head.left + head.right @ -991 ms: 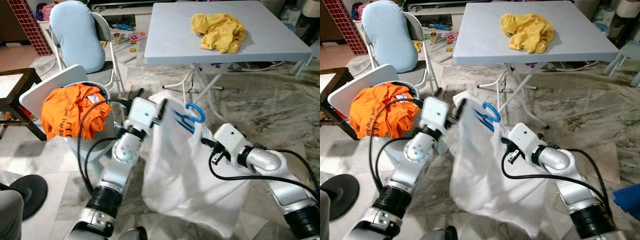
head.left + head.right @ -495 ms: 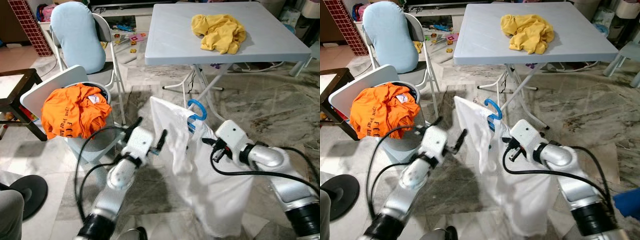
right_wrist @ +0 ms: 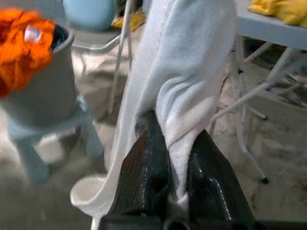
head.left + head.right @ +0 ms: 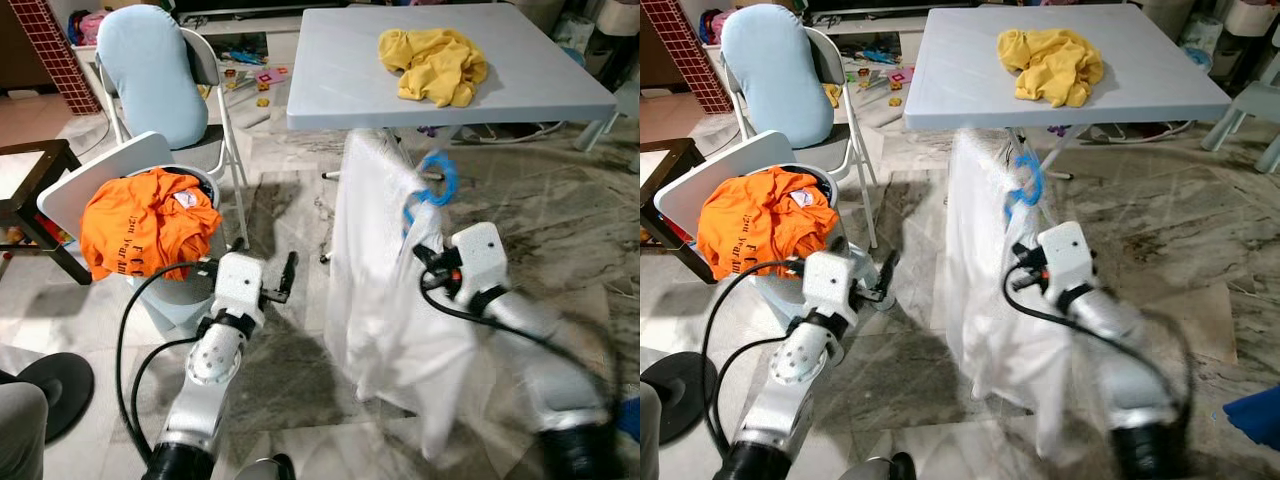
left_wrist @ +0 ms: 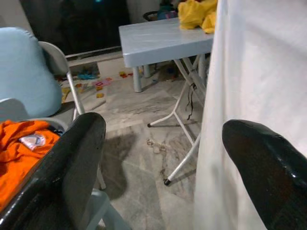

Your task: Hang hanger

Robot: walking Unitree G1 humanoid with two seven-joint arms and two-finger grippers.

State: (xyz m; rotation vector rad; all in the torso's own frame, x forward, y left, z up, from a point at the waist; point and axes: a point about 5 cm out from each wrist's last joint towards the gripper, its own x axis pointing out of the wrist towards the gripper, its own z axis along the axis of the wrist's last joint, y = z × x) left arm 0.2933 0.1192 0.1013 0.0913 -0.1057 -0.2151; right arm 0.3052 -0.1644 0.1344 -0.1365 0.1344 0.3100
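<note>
Head views: the right gripper (image 4: pixel 428 262) holds a white shirt (image 4: pixel 375 260) on a blue hanger (image 4: pixel 436 184), lifted just in front of the table's (image 4: pixel 330 70) near edge — its fingers are buried in cloth here. The left gripper (image 4: pixel 283 277) hangs apart from the shirt, beside the orange clothes (image 4: pixel 145 220).

Left wrist view: its fingers (image 5: pixel 62 158) are spread wide with nothing between them; the shirt (image 5: pixel 249 72) drapes just beside.

Right wrist view: the two fingers (image 3: pixel 148 167) are pressed together on a fold of shirt (image 3: pixel 184 96).

The cloth is light, soft and likely to slip or swing; the stiff hanger hook looks the surer hold — cloth alone may slide off.
</note>
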